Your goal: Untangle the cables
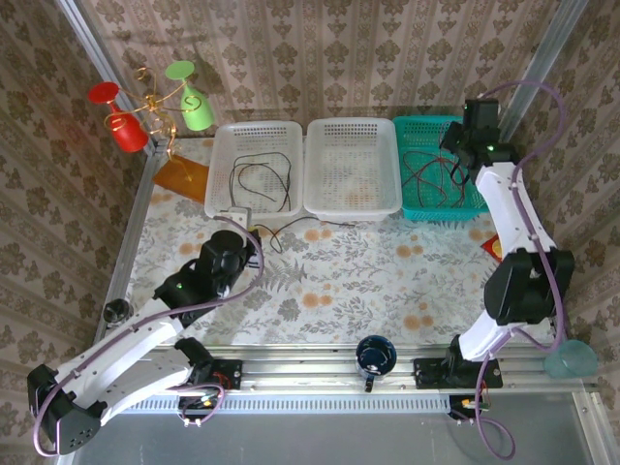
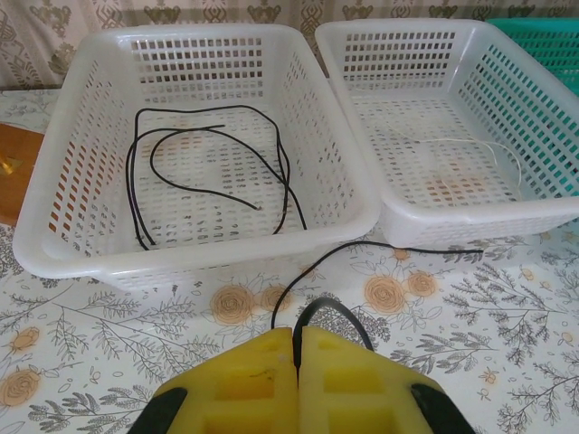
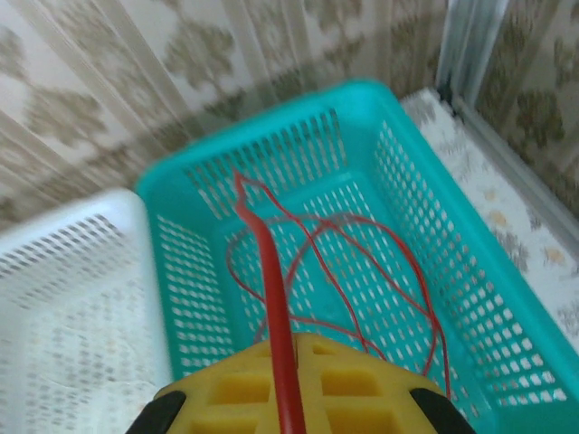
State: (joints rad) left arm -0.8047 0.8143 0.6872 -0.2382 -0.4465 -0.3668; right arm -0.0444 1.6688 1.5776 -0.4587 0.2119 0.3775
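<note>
Mid-sort — left fingers [image 2: 237,380] pinch a black cable [image 2: 407,245] on the desk [image 2: 470,362], right fingers [image 3: 233,384] clamp a red cable [image 3: 271,289] over the teal basket [image 3: 167,212]. Next, likely: lower the red cable into the teal basket and release it.

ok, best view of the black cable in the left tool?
Left wrist: the black cable leaves the shut left tool and trails across the table, close and sharp. Top external shows it as a thin faint line.

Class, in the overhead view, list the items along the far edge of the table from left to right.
Gold wire stand bearing red and green plastic cups → white plastic basket holding thin black cables → second white plastic basket → teal plastic basket holding thin red cables.
</note>
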